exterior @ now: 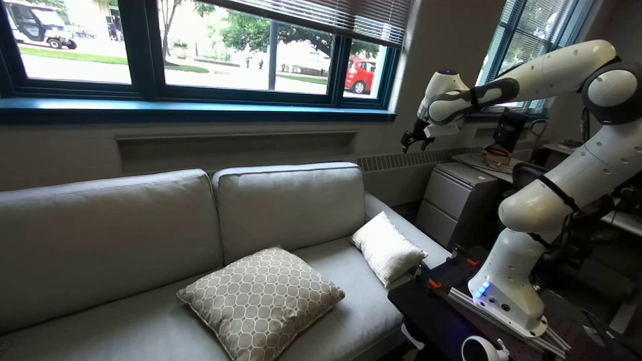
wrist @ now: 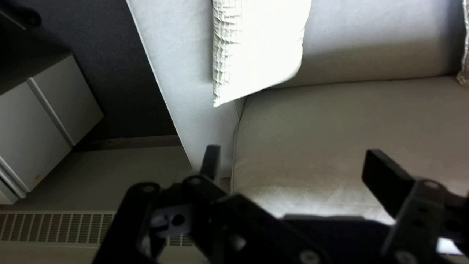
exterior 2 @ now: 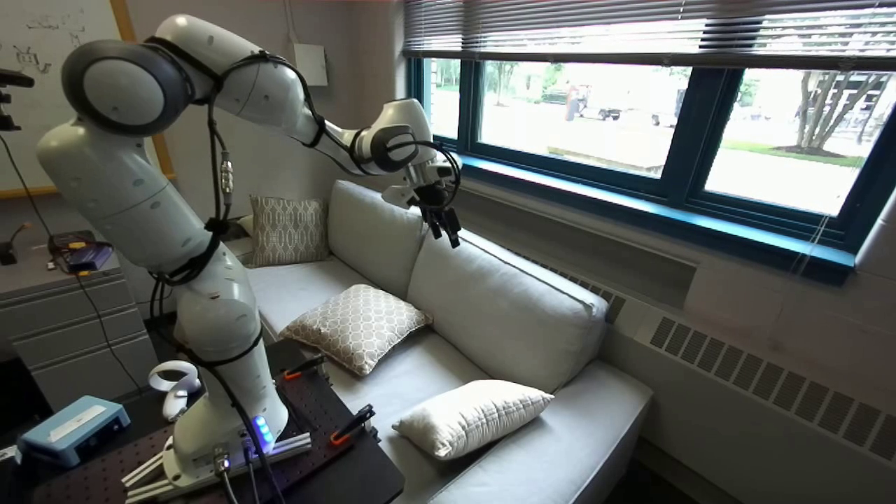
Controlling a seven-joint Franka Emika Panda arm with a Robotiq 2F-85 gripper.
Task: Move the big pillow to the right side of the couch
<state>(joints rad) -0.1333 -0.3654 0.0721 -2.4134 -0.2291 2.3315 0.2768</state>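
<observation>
Gripper hangs above the back of the couch, jaws spread wide, holding nothing! Down on the smooth pale seat, the big pillow lies flat, patterned, mid-couch; white pillow tilted beside the armrest, second patterned pillow upright at the opposite end. Blue-framed window behind, blinds part-lowered, grille along the wall.

Bright window, slatted blind, grey cabinet

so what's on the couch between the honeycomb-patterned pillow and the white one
Just a bare stretch of seat: both exterior views show nothing lying on the couch between the honeycomb-patterned pillow and the white pillow.
</observation>
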